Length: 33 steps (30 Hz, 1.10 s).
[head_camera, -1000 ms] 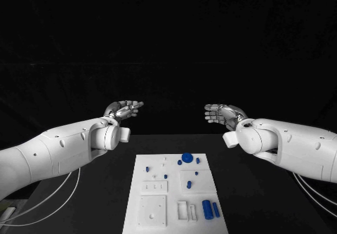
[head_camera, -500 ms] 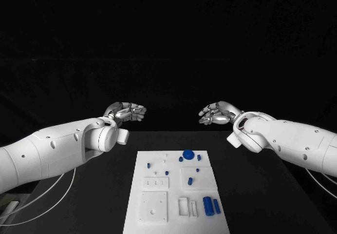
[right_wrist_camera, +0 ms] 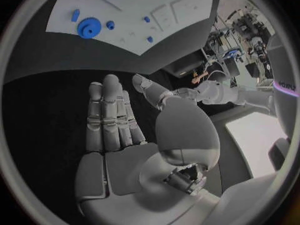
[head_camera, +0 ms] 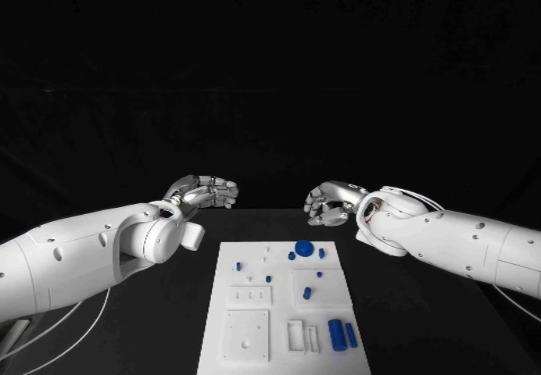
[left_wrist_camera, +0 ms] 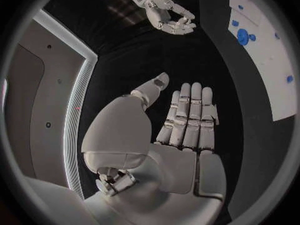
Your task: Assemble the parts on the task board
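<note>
Table (head_camera: 417, 312): black, matte, fills lower half of frame; far edge runs across just below centre
Task board (head_camera: 282, 273): white plate, lies flat on table, lower centre of frame, long side running away from the camera
Board surface: pale raised panels and recesses, small blue parts scattered over it
Bare table: dark strips left and right of the board
Cables (head_camera: 68, 316): white, lower left corner, beside table edge

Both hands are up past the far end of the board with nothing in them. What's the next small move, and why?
Probably bring the right hand down and back toward the blue gear near the task board's far edge. Both it and the left hand hold nothing, and the gear lies loose, nearest the right hand.
</note>
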Each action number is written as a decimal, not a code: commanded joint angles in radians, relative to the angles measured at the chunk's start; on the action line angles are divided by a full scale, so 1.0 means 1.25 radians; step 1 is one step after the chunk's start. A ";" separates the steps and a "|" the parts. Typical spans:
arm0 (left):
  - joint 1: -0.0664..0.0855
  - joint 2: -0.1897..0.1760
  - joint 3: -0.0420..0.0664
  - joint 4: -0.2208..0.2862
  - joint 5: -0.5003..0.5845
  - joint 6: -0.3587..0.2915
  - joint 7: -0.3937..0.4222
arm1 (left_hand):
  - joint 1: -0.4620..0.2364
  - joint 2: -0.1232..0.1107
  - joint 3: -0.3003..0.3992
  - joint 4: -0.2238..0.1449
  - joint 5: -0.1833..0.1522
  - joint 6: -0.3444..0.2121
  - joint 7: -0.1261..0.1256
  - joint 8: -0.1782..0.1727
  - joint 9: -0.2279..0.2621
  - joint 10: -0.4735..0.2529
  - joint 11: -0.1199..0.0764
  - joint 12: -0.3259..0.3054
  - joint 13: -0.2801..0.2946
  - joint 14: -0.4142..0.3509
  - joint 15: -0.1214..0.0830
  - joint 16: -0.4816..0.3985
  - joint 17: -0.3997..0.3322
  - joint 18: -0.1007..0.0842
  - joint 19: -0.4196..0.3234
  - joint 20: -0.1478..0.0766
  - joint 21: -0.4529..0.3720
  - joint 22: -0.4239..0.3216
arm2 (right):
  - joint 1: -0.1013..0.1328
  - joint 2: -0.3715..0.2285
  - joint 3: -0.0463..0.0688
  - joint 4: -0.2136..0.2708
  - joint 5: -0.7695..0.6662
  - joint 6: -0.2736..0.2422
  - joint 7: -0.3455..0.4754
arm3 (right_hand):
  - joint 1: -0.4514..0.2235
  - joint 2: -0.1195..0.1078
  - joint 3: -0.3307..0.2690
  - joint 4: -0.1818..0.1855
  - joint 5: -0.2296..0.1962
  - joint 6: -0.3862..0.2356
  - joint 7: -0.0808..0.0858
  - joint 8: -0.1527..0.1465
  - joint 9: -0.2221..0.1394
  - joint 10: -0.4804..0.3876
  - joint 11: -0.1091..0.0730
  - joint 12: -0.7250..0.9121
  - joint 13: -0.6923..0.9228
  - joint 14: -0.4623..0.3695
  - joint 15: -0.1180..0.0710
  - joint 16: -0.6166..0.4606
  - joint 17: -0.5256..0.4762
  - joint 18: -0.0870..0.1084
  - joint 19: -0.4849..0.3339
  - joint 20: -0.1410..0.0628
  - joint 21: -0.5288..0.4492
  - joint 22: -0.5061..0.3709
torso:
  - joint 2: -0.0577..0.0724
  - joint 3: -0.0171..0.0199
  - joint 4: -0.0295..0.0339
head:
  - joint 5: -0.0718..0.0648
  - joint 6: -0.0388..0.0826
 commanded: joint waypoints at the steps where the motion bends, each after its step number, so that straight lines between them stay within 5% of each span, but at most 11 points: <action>1: 0.003 -0.009 0.002 0.023 -0.022 0.024 0.013 | -0.008 0.001 0.001 -0.004 0.004 0.003 0.004 -0.004 -0.001 0.002 0.002 -0.004 -0.001 0.006 0.002 -0.004 0.000 0.003 0.001 -0.001 0.004 0.016 | -0.006 0.005 0.000 0.005 -0.180 0.016 -0.033 | 0.008 -0.008 0.010 -0.003 -0.012 0.016 -0.005 -0.009 -0.003 0.011 -0.003 -0.018 0.005 0.020 -0.006 0.073 0.056 0.024 0.039 -0.026 0.061 0.022 | 0.020 -0.0002 0.0149 | -0.004 0.007; 11: 0.004 -0.034 0.003 0.099 -0.028 0.025 0.011 | -0.018 0.002 0.003 -0.008 0.005 0.003 0.005 -0.006 -0.004 0.003 0.004 -0.010 -0.003 0.005 0.002 -0.008 0.000 0.003 0.000 0.000 0.004 0.016 | -0.037 0.027 -0.001 0.004 -0.313 0.005 -0.056 | 0.008 -0.032 0.033 0.003 -0.031 0.014 -0.004 -0.026 -0.006 0.000 0.005 -0.056 0.001 0.022 0.002 0.139 0.084 0.024 0.060 -0.052 0.139 0.020 | 0.047 -0.0028 0.0245 | -0.010 0.015; 18: 0.004 -0.033 0.003 0.100 -0.028 0.026 0.010 | -0.021 0.002 0.004 -0.009 0.005 0.003 0.005 -0.007 -0.004 0.003 0.004 -0.012 -0.004 0.005 0.003 -0.009 0.000 0.003 -0.001 0.000 0.004 0.016 | -0.043 0.039 -0.001 -0.006 -0.334 -0.005 -0.067 | 0.008 -0.042 0.044 0.006 -0.039 0.011 -0.004 -0.030 -0.006 -0.006 0.010 -0.069 -0.003 0.021 0.006 0.149 0.080 0.024 0.062 -0.056 0.151 0.018 | 0.065 -0.0038 0.0340 | -0.015 0.020; 27: 0.004 -0.027 0.003 0.097 -0.028 0.033 0.002 | -0.026 0.002 0.004 -0.010 0.005 0.003 0.006 -0.008 -0.005 0.004 0.004 -0.014 -0.004 0.005 0.003 -0.010 0.000 0.003 -0.001 0.000 0.004 0.017 | -0.049 0.056 -0.001 -0.020 -0.374 -0.014 -0.086 | 0.015 -0.059 0.069 0.018 -0.060 0.013 -0.003 -0.033 -0.004 -0.002 0.010 -0.077 -0.006 0.020 0.007 0.162 0.073 0.024 0.067 -0.061 0.160 0.016 | 0.080 -0.0062 0.0380 | -0.019 0.024; 28: 0.004 -0.026 0.003 0.097 -0.028 0.033 0.002 | -0.026 0.002 0.005 -0.010 0.005 0.003 0.006 -0.008 -0.005 0.004 0.004 -0.014 -0.004 0.005 0.003 -0.010 0.000 0.003 -0.001 0.000 0.004 0.017 | -0.049 0.057 -0.001 -0.021 -0.374 -0.013 -0.086 | 0.015 -0.060 0.070 0.018 -0.061 0.013 -0.003 -0.033 -0.004 -0.002 0.010 -0.078 -0.006 0.019 0.007 0.162 0.073 0.024 0.067 -0.061 0.160 0.016 | 0.082 -0.0070 0.0400 | -0.021 0.024; 29: 0.004 -0.026 0.003 0.097 -0.028 0.034 0.002 | -0.026 0.002 0.005 -0.010 0.005 0.003 0.006 -0.008 -0.005 0.004 0.004 -0.014 -0.004 0.005 0.003 -0.010 0.001 0.003 -0.001 0.000 0.004 0.017 | -0.050 0.058 -0.001 -0.022 -0.377 -0.012 -0.087 | 0.016 -0.062 0.072 0.018 -0.061 0.012 -0.004 -0.034 -0.004 -0.003 0.011 -0.079 -0.007 0.019 0.007 0.163 0.072 0.024 0.067 -0.061 0.160 0.016 | 0.082 -0.0100 0.0478 | -0.026 0.023; 33: 0.004 -0.028 0.003 0.101 -0.028 0.034 0.002 | -0.029 0.003 0.005 -0.010 0.005 0.003 0.006 -0.009 -0.005 0.004 0.004 -0.015 -0.004 0.005 0.003 -0.010 0.001 0.003 -0.001 0.000 0.004 0.017 | -0.053 0.065 -0.002 -0.030 -0.378 -0.010 -0.088 | 0.017 -0.064 0.076 0.019 -0.062 0.011 -0.004 -0.035 -0.004 -0.008 0.012 -0.082 -0.009 0.018 0.009 0.165 0.070 0.024 0.066 -0.061 0.161 0.016 | 0.088 -0.0102 0.0490 | -0.030 0.023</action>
